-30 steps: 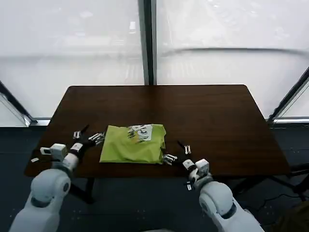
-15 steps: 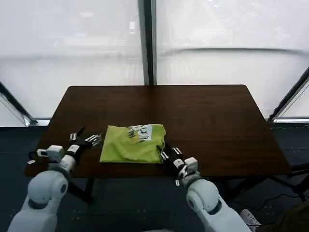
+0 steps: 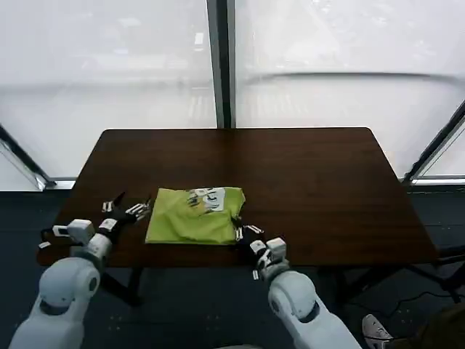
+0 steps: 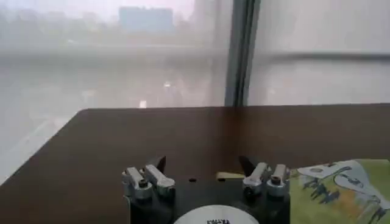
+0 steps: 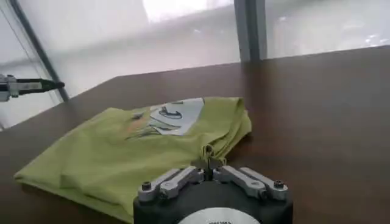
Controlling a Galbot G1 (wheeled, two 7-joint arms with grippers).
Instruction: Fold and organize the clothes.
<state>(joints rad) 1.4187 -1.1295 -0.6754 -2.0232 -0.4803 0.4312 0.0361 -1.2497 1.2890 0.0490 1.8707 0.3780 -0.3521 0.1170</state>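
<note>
The lime-green T-shirt (image 3: 190,217) lies folded into a rectangle near the front edge of the brown table (image 3: 312,174), its white printed mark facing up at the far side. My right gripper (image 3: 240,230) is at the shirt's near right corner. In the right wrist view the gripper (image 5: 209,162) is shut, pinching a small tuck of the shirt's (image 5: 122,152) edge. Just left of the shirt, my left gripper (image 3: 128,207) rests low over the table. It stands open (image 4: 202,165) with bare wood between its fingers, and the shirt (image 4: 341,192) lies beside it.
Frosted window panes with a dark centre post (image 3: 221,65) stand behind the table. Bare table surface stretches to the right and behind the shirt. The table's front edge (image 3: 349,260) runs just under both wrists.
My right gripper has moved left along the front edge to the shirt's near right corner and shut on it. The shirt has shifted slightly left. The left gripper has barely moved.
</note>
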